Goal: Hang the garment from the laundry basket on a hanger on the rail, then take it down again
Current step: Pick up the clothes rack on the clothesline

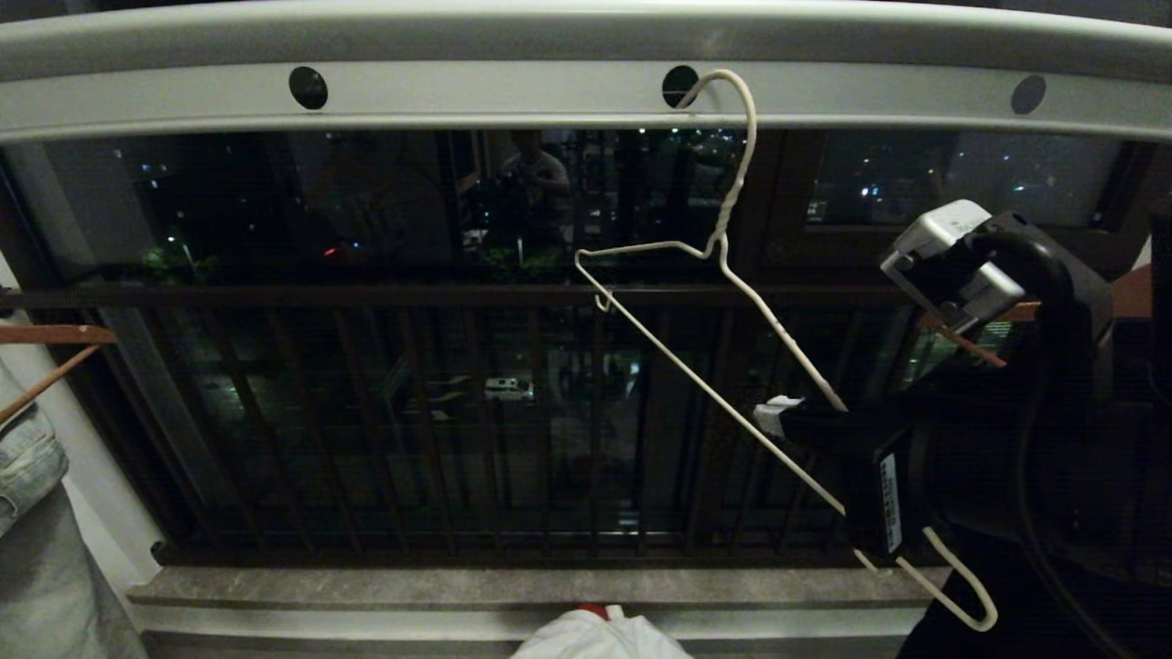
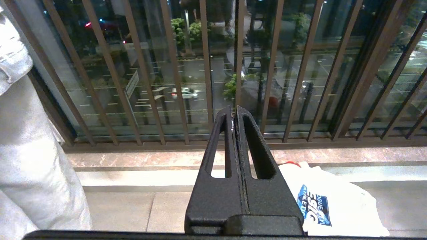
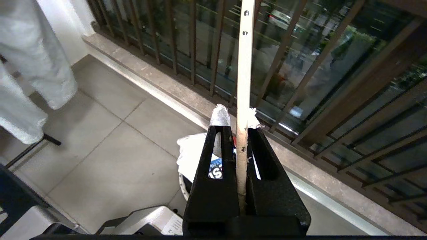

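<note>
Closest to the robot, low down, the white T-shirt [image 2: 333,203] lies bunched up, its blue print with white letters facing up. It seems to sit in the basket [image 3: 182,186], but only a bit of pale rim shows under it. The floor [image 3: 110,156] below is pale tile.

The left gripper [image 2: 235,115] points at the balcony bars [image 2: 206,66] with its two fingers pressed together and nothing between them. The T-shirt is just beside it, lower down.

The right gripper [image 1: 774,416] is up on the right side. Its fingers are squeezed tight on one sloping arm of the wire hanger [image 1: 732,275]. The hanger is tilted, with its far end up by the rail and its near end low by the arm. The hanger's hook sits in the middle hole of the grey rail [image 1: 513,101].

On the left a pale denim thing [image 1: 27,458] hangs from a brown wooden hanger [image 1: 50,343].

Past the bars is a dark street with a white car [image 2: 185,93] and small lights
</note>
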### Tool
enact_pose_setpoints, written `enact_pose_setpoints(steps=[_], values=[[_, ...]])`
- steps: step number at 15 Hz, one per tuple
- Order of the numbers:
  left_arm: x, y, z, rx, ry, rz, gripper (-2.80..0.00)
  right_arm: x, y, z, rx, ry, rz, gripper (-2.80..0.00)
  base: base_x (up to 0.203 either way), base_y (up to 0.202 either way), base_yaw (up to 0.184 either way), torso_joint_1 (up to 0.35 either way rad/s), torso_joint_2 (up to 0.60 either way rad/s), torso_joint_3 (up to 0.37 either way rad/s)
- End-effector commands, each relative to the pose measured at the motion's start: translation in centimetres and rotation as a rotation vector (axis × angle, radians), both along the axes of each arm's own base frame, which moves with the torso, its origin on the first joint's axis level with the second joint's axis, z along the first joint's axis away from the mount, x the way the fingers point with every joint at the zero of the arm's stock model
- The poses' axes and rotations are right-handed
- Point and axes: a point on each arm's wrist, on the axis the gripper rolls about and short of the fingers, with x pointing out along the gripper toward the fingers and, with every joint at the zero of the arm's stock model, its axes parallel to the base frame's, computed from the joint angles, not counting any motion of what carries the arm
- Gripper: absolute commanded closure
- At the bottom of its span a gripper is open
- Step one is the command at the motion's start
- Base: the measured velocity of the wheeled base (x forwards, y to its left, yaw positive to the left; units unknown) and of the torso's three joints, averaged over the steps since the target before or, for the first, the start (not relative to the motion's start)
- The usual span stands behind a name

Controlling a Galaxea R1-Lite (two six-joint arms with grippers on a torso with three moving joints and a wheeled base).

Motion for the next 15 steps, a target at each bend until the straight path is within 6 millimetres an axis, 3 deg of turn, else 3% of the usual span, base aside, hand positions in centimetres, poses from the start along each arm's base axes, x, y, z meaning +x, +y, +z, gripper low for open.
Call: enact_pose_setpoints(steps=[1, 15], values=[[0.0, 0.0, 0.0, 0.000, 0.001, 0.000, 0.00, -0.1, 0.0, 0.1, 0.004, -0.003, 0.003, 0.00, 0.000, 0.000, 0.000, 0.000, 0.00, 0.000], [0.0, 0.0, 0.0, 0.000, 0.001, 0.000, 0.00, -2.2, -0.3, 1.4, 0.040, -0.051, 0.033, 0.00, 0.000, 0.000, 0.000, 0.000, 0.00, 0.000]])
